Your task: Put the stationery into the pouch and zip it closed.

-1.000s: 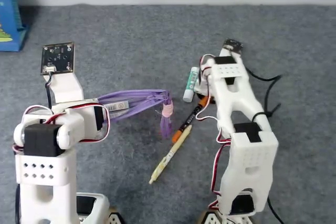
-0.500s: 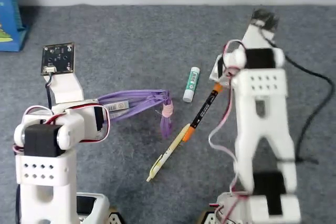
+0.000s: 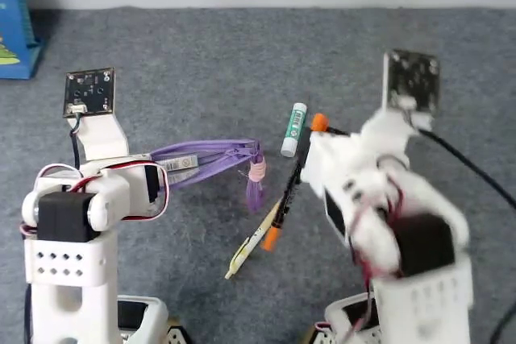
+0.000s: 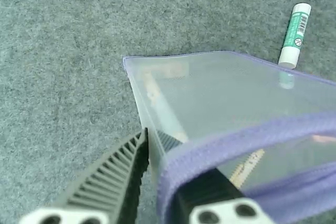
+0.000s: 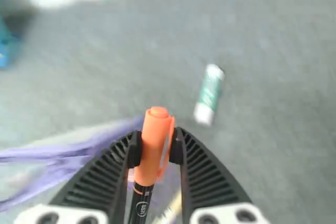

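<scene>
My left gripper is shut on one end of the clear pouch with purple edging and holds it up off the carpet; its mouth gapes beside the gripper. My right gripper is shut on a black pen by its orange cap. In the high view that gripper holds the pen tilted, to the right of the pouch's zip end. A green-and-white glue stick lies flat beyond it. A yellow pen lies on the carpet nearer the front.
Grey carpet covers the table. A blue box stands at the far left edge. The glue stick has open carpet around it.
The right arm has picked the black pen up off the carpet and pulled back toward the front with it. The yellow pen shifted slightly. The left arm and pouch have kept still.
</scene>
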